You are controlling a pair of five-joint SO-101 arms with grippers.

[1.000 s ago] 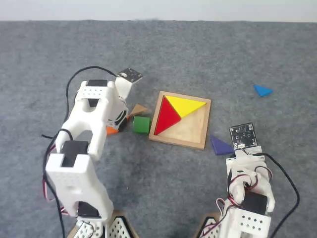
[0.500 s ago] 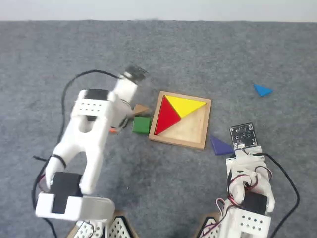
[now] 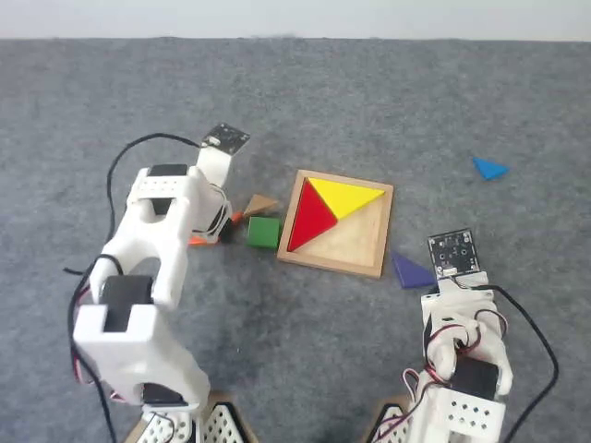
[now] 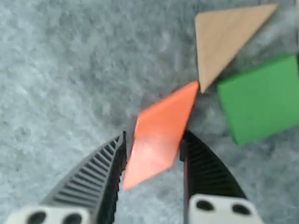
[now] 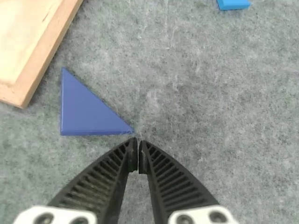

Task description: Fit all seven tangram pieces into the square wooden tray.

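Your left end effector (image 4: 153,137) is released, its fingers spread on either side of the orange parallelogram piece (image 4: 159,135), which lies flat on the grey felt-covered table (image 3: 277,101); one finger sits against the piece's edge and the other just beside it. Just past the fingertips, at the parallelogram's far corner, lie the pale wooden triangle (image 4: 224,37) and the green square block (image 4: 259,98), near each other. Beyond them is the square wooden tray (image 3: 355,242), which holds the red triangle (image 3: 309,220) and the yellow triangle (image 3: 346,196) edge to edge. Your right end effector (image 5: 138,142) is clenched on nothing, tips together over the table. The dark blue triangle (image 5: 84,112) lies just ahead of those tips, beside the tray's corner. The small light blue triangle (image 5: 232,4) lies well beyond.
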